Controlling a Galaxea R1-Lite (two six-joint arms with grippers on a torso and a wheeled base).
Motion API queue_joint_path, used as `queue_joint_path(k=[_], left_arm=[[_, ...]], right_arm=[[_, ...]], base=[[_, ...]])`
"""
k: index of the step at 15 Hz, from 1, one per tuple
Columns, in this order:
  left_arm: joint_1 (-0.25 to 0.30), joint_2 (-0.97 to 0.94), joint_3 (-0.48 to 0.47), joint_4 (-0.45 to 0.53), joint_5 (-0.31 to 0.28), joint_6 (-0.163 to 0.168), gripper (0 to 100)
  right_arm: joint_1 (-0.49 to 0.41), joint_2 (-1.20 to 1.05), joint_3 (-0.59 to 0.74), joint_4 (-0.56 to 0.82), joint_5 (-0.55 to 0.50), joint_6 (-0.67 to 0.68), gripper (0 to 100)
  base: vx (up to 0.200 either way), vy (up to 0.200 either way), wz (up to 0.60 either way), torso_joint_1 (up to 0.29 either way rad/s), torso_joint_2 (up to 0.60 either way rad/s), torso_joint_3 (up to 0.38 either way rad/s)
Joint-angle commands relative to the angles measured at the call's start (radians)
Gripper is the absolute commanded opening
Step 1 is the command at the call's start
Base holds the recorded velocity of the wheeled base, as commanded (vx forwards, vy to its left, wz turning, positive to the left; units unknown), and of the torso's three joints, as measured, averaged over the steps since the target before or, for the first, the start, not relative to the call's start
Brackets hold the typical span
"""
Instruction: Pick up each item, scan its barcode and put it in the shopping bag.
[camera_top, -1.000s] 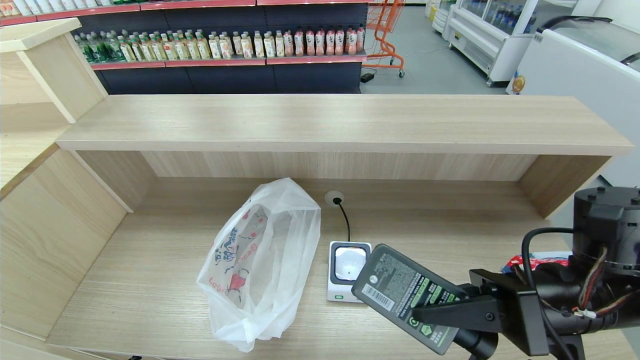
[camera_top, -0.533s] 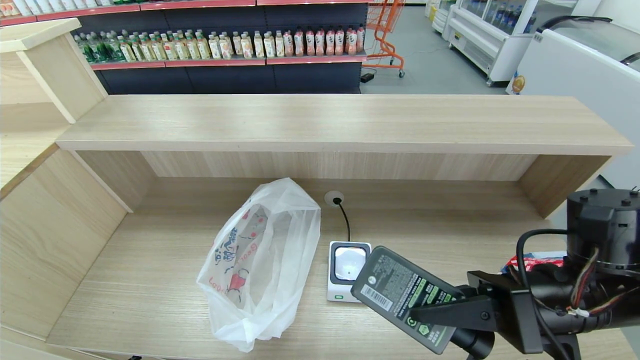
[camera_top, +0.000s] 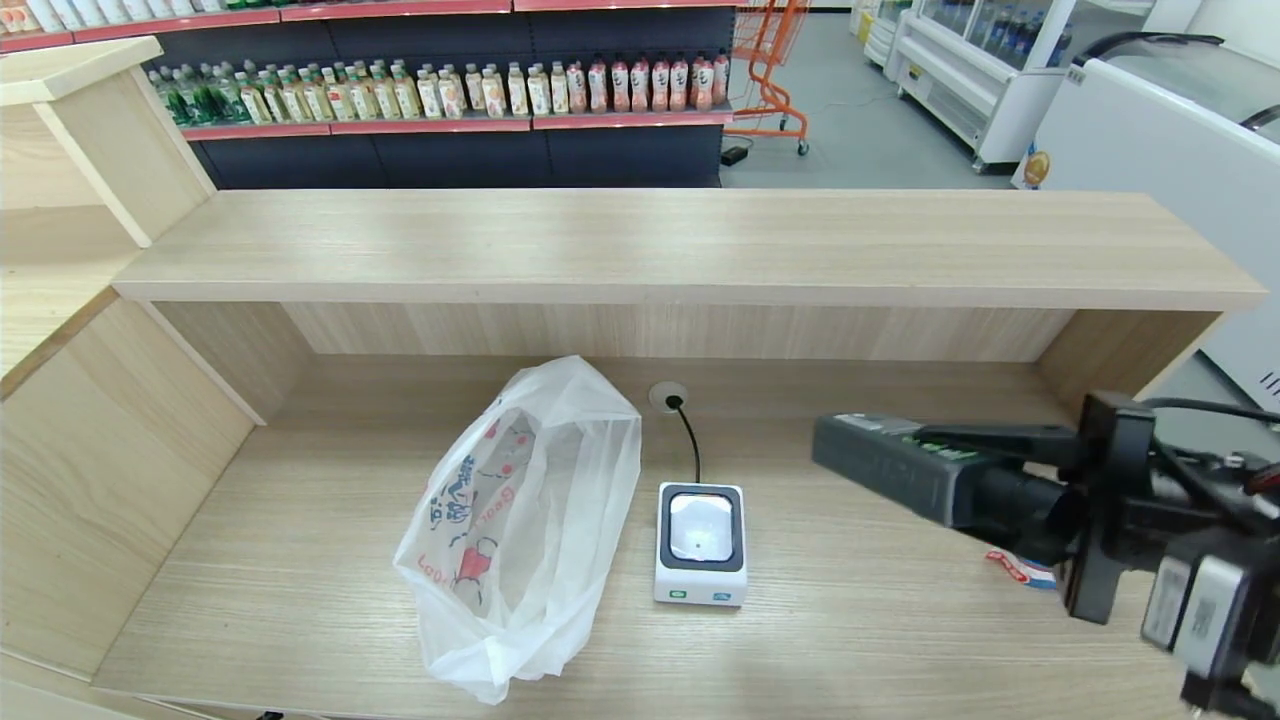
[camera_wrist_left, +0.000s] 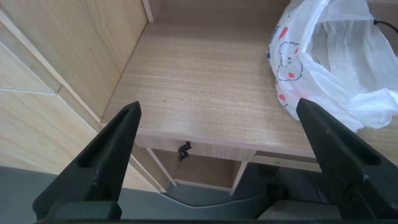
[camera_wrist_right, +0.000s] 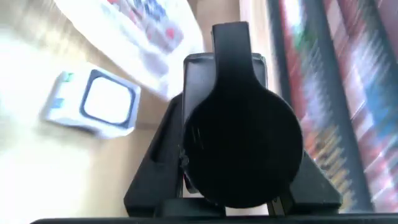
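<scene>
Our right gripper (camera_top: 960, 465) is clamped on the dark package (camera_top: 870, 458), holding it above the tabletop (camera_top: 300, 560) right of the scanner (camera_top: 701, 540), we judge so its barcode can be read; the shopping bag (camera_top: 520, 500) gapes just beside for the drop, and our left gripper (camera_wrist_left: 219, 109) hangs spread wide, holding nothing

Found right arm (camera_top: 1150, 520) stretched in from the right side, forearm roughly level. Saw right gripper (camera_top: 950, 468) clamped on dark pack (camera_top: 870, 462), one finger flat along its top. Logged left gripper (camera_wrist_left: 219, 109) angled downward, fingers (camera_wrist_left: 99, 168) spread wide apart.
</scene>
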Motion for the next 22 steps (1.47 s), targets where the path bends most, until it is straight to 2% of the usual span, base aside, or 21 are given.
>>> queue_joint_path(k=[1,2,3,5,7,11,22], left_arm=[[0.0,0.0,0.0,0.0,0.001,0.0,100],[0.0,0.0,0.0,0.0,0.001,0.0,100],[0.002,0.0,0.0,0.0,0.001,0.0,100],[0.002,0.0,0.0,0.0,0.001,0.0,100],[0.0,0.0,0.0,0.0,0.001,0.0,100],[0.0,0.0,0.0,0.0,0.001,0.0,100],[0.0,0.0,0.0,0.0,0.001,0.0,100]], right_arm=[[-0.145,-0.1,-0.013,0.001,-0.096,0.313,0],[-0.129,-0.063,-0.041,0.056,-0.229,0.643,0],[-0.063,-0.04,-0.048,0.105,-0.329,0.873,0],[0.055,0.035,-0.076,0.131,-0.403,1.433,0],[0.144,0.127,-0.094,0.148,-0.49,1.722,0],[0.228,0.259,-0.105,0.2,-0.501,1.768,0],[0.265,0.576,-0.337,0.19,-0.505,1.761,0]], base=[[0.0,0.0,0.0,0.0,0.0,0.0],[0.0,0.0,0.0,0.0,0.0,0.0],[0.0,0.0,0.0,0.0,0.0,0.0],[0.0,0.0,0.0,0.0,0.0,0.0],[0.0,0.0,0.0,0.0,0.0,0.0],[0.0,0.0,0.0,0.0,0.0,0.0],[0.0,0.0,0.0,0.0,0.0,0.0]])
